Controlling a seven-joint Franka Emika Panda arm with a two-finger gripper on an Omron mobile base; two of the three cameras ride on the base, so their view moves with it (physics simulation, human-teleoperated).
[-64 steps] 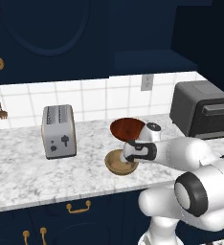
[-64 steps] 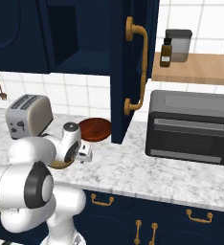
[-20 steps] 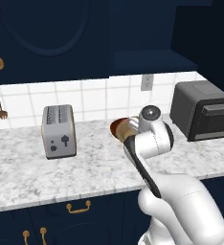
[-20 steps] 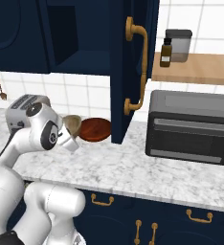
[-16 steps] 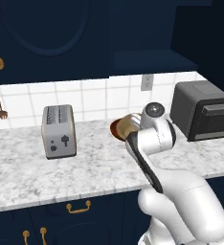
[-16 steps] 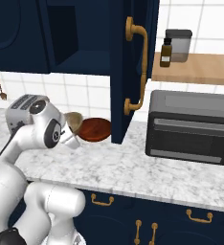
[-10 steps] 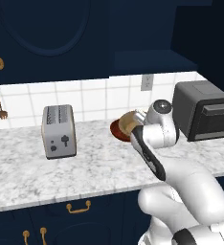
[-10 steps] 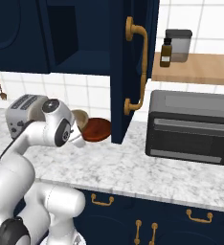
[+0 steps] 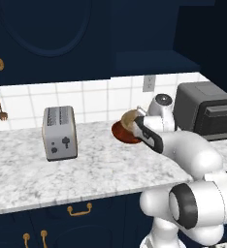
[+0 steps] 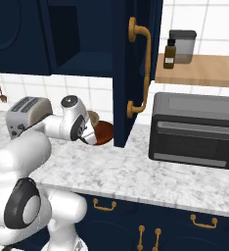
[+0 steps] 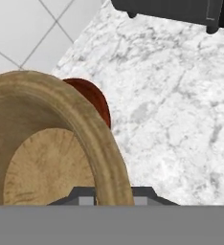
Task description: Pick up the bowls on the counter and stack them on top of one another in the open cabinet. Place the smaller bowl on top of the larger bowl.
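Observation:
The smaller bowl (image 9: 129,119) (image 10: 93,117), light tan, hangs tilted in the air with my gripper (image 9: 136,124) (image 10: 89,129) shut on its rim. In the hand view this tan bowl (image 11: 47,158) takes up the lower left, the rim running between my fingertips. Just beneath and behind it the larger bowl (image 9: 124,135) (image 10: 103,133) (image 11: 92,97), glossy reddish-brown, rests on the marbled counter (image 9: 96,164) (image 10: 136,171) near the tiled wall. The open navy cabinet (image 10: 62,34) has its dark recess above and left of my hand.
The cabinet's open door (image 10: 132,73) with a brass handle hangs just right of the bowls. A silver toaster (image 9: 59,131) (image 10: 22,114) stands to the left, a black toaster oven (image 9: 205,109) (image 10: 194,130) to the right. A wooden shelf (image 10: 199,71) carries a bottle (image 10: 170,54).
My gripper has lifted the tan bowl off the counter and carried it back and to the right, over the reddish-brown bowl. The reddish-brown bowl has stayed put.

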